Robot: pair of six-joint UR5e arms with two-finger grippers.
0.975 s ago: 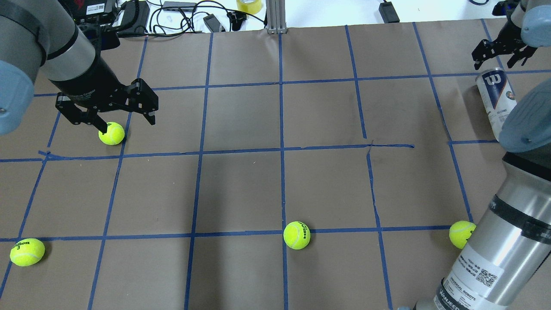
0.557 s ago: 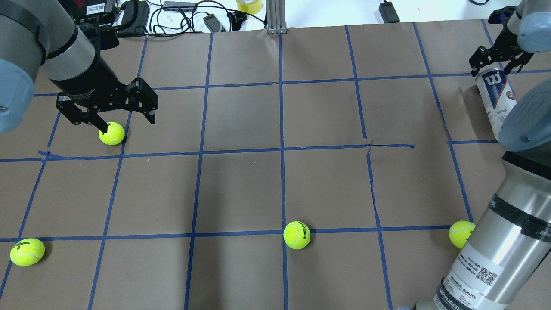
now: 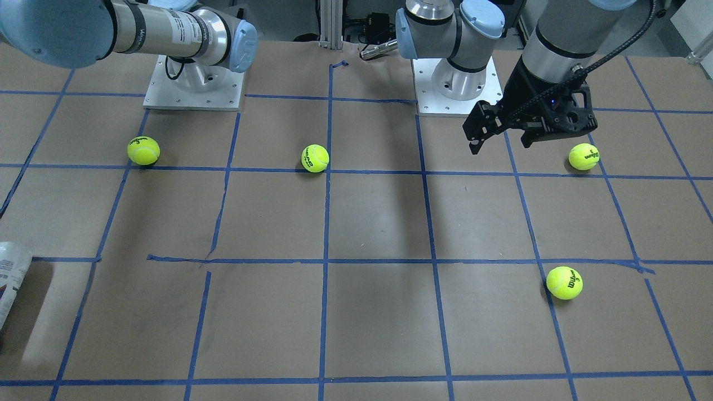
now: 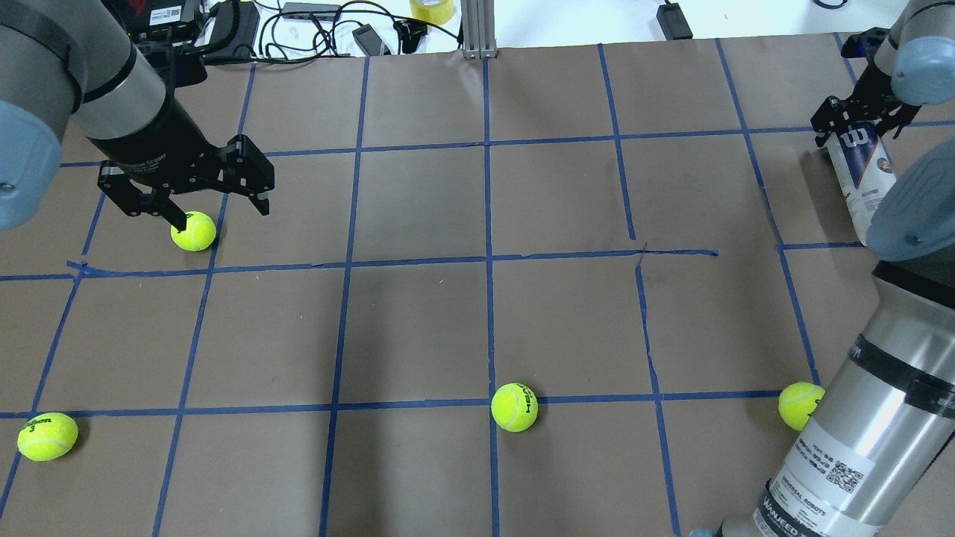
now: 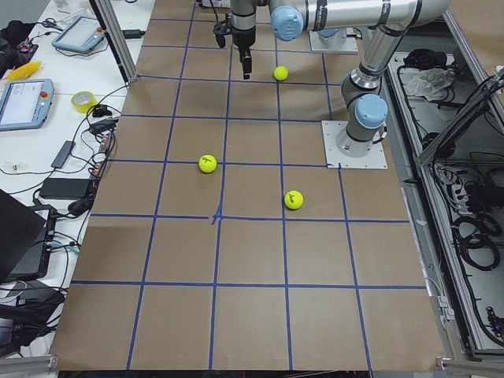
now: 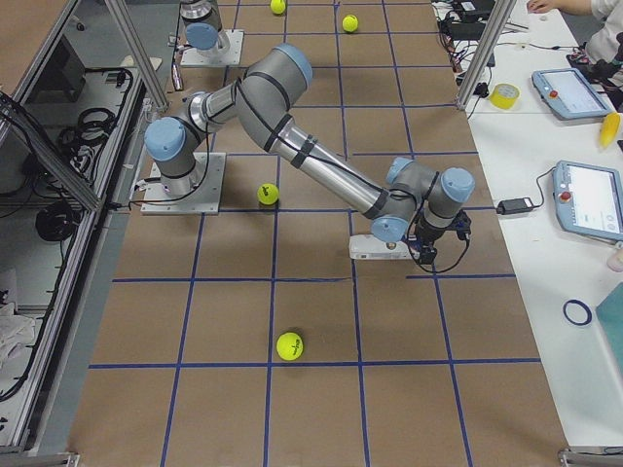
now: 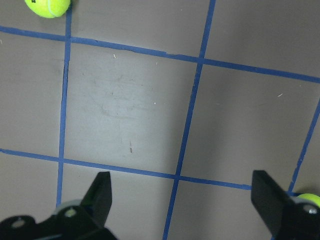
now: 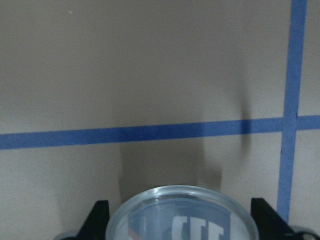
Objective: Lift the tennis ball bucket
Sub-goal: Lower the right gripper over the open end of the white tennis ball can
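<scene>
- Right gripper [image 8: 182, 217]: released. You see its fingers [image 8: 99, 216] flanking the rim of the tennis ball bucket [image 4: 859, 168], which lies on its side, body pointing toward the robot.
- Just ahead of it: brown paper [image 4: 418, 328] crossed by blue tape [image 8: 150, 132].
- Left gripper [image 7: 185, 197]: released, holding nothing, high above the table, with the tennis balls far below it.
- Well beyond both: cables [image 4: 313, 30] and a tape roll [image 4: 431, 9] past the paper's edge.
</scene>
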